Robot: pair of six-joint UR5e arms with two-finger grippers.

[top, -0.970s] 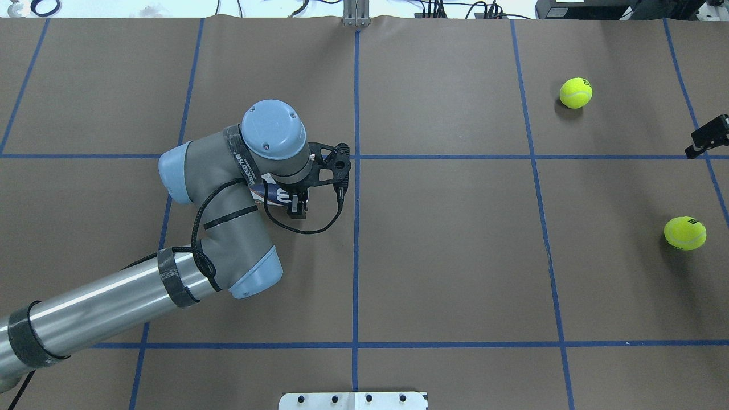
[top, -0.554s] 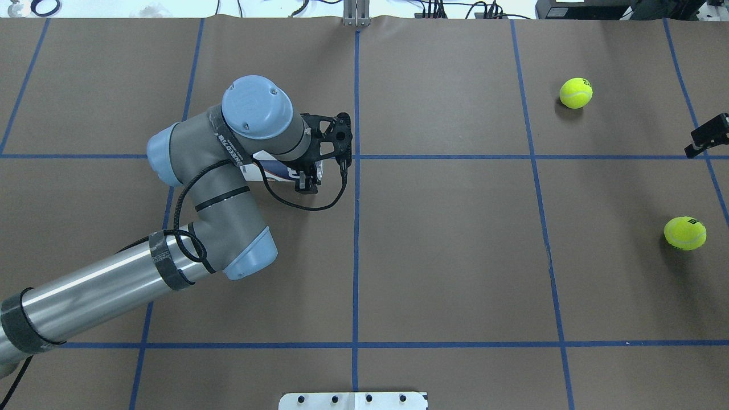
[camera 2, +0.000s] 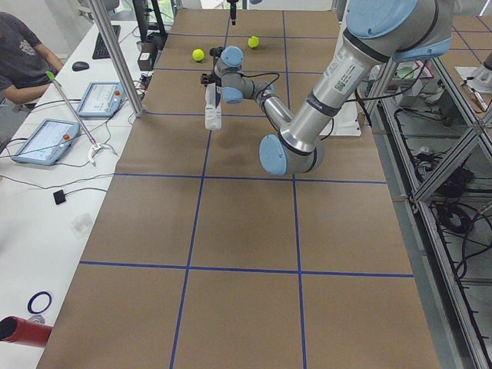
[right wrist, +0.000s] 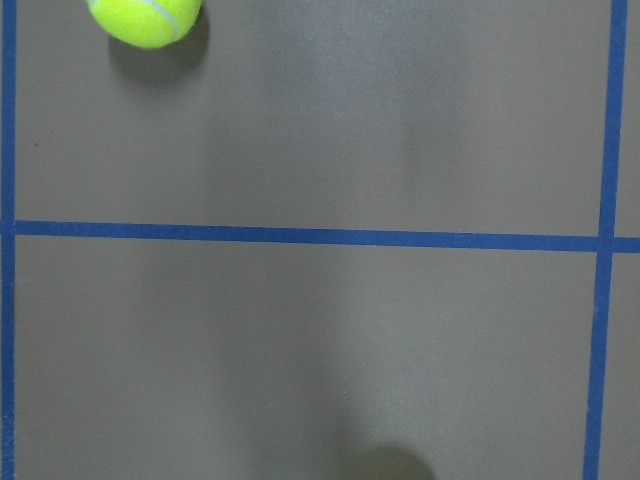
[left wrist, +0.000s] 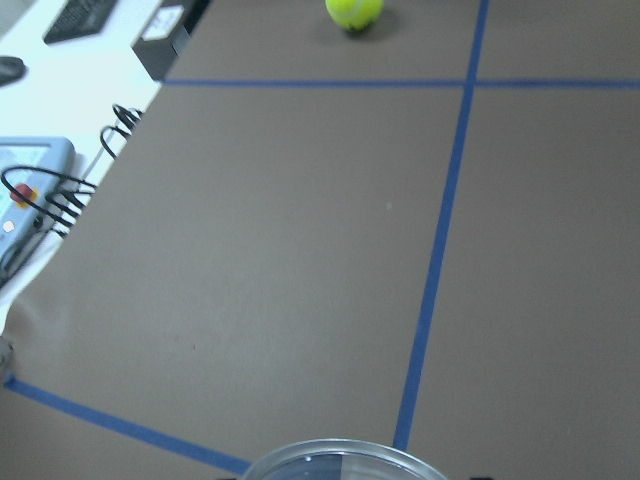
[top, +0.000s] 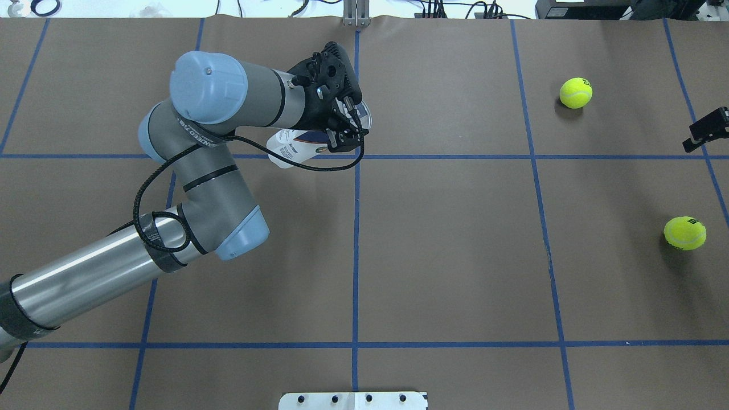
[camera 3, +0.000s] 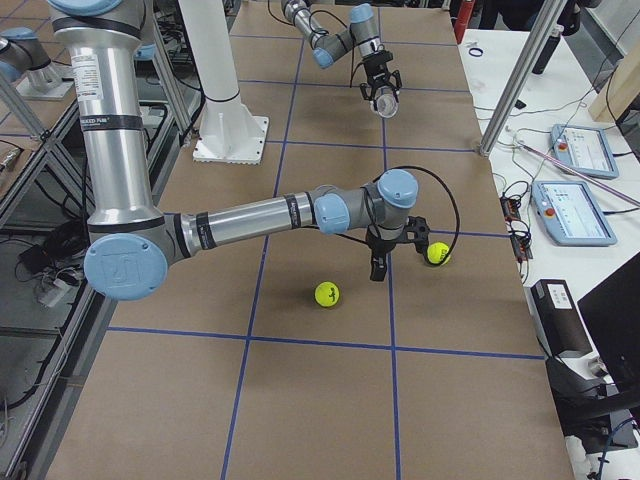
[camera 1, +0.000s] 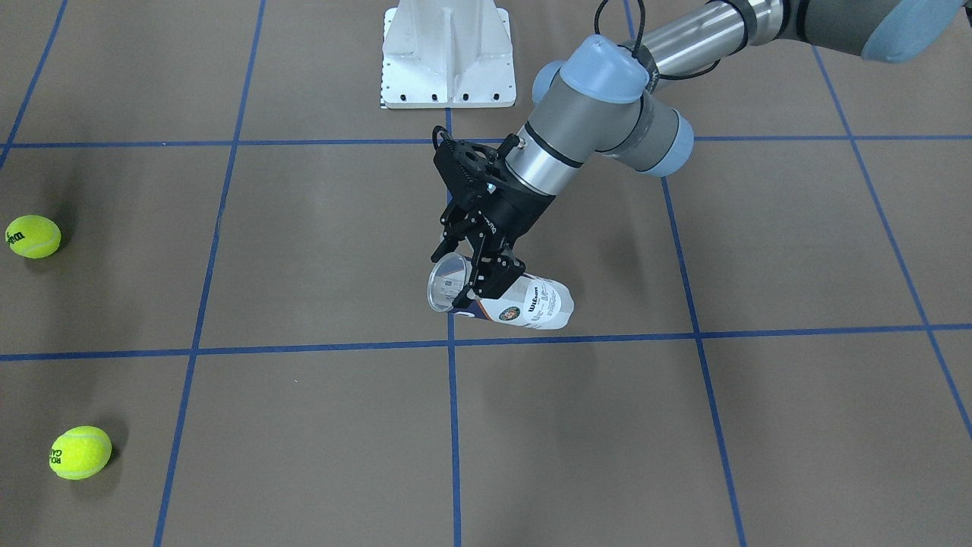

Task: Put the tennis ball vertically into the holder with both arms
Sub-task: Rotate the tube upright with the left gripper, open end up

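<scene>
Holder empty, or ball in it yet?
Empty: the holder shows nothing inside its clear mouth; both tennis balls lie on the table.

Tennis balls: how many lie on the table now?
2. The far ball lies on the robot's right side; the near ball lies closer to the table's right edge. None seems hidden.

Clear plastic navy-and-white-labelled can [camera 1: 531,304] hangs tilted, silver rim clamped in the left pincer [camera 1: 472,277]; two yellow-green tennis balls [camera 1: 33,236] lie well away.
</scene>
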